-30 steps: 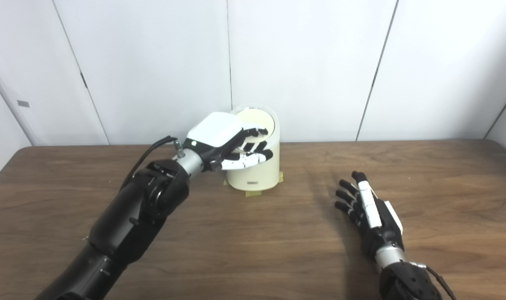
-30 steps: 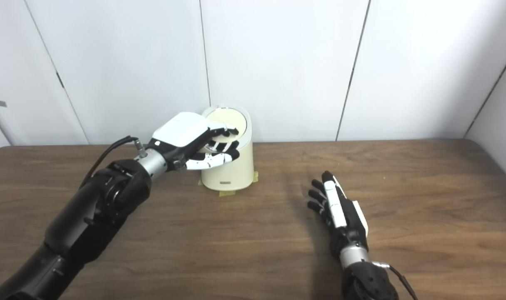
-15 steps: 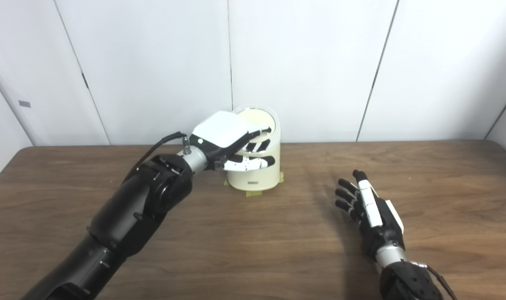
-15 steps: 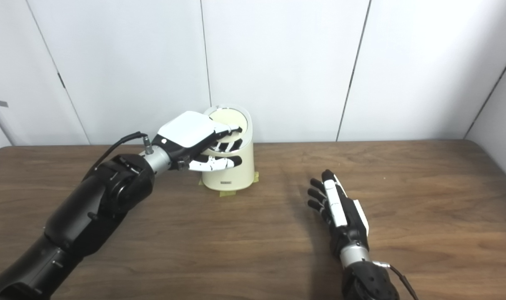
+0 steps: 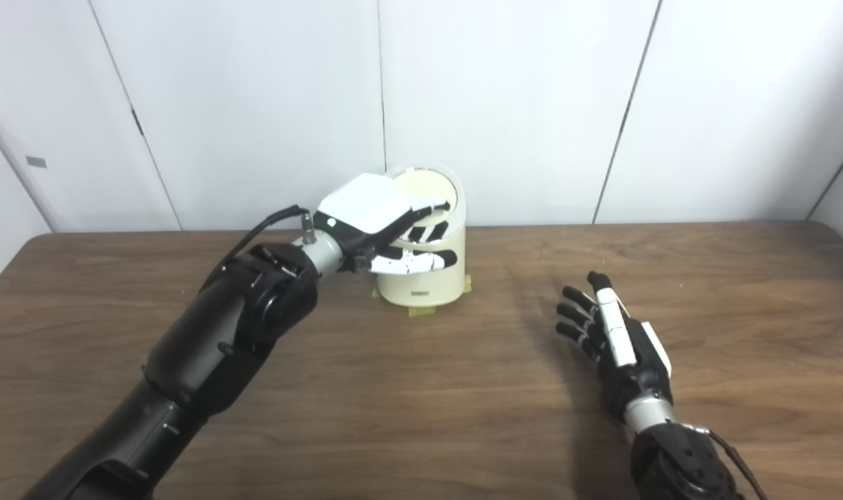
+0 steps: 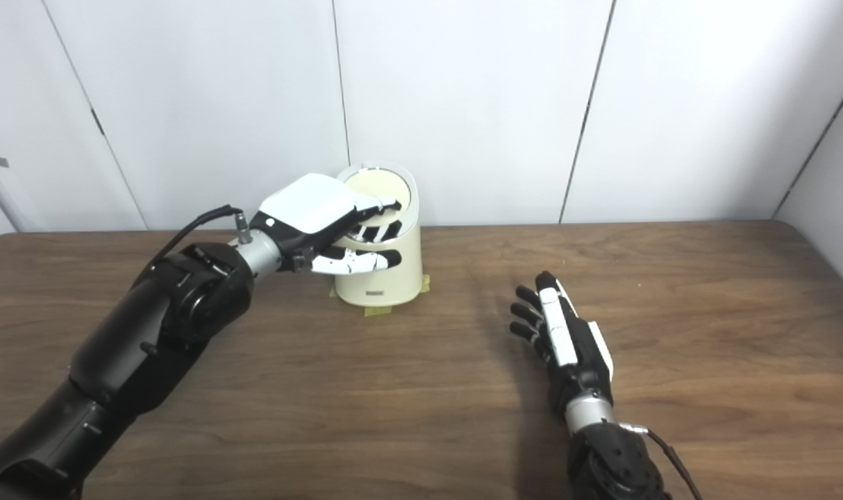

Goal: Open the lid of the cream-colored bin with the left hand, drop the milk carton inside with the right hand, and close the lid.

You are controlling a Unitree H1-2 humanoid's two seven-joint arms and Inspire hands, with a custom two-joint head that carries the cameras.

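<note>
The cream-colored bin (image 5: 425, 267) stands at the far side of the tabletop (image 5: 421, 417), close to the white wall panels (image 5: 505, 104), and strips of yellowish tape (image 5: 421, 310) at its base seem meant to keep it from sliding when the lid is pushed. Its round lid (image 5: 432, 187) slopes toward the robot, which puts it within reach of the left robot hand (image 5: 383, 226). That hand sits over the bin's near upper edge, fingers spread and partly curled, the upper fingertips on or just over the lid and the thumb stretched across the front wall; it has closed on nothing, and whether the fingertips truly press the lid cannot be made out. The lid looks down, so the hand appears to be either shutting it or about to lift it. The right robot hand (image 5: 619, 347) rests well apart to the right, low over the wood, fingers extended and a little apart, empty. The milk carton shows nowhere in either view; it may already lie inside the bin, though that is only a guess. The right eye view shows more bare lid (image 6: 380, 189) beyond the fingertips and the thumb (image 6: 355, 261) clear against the wall, and more of the bin's right side past the thumb, while the tape there shows about alike in both views.
</note>
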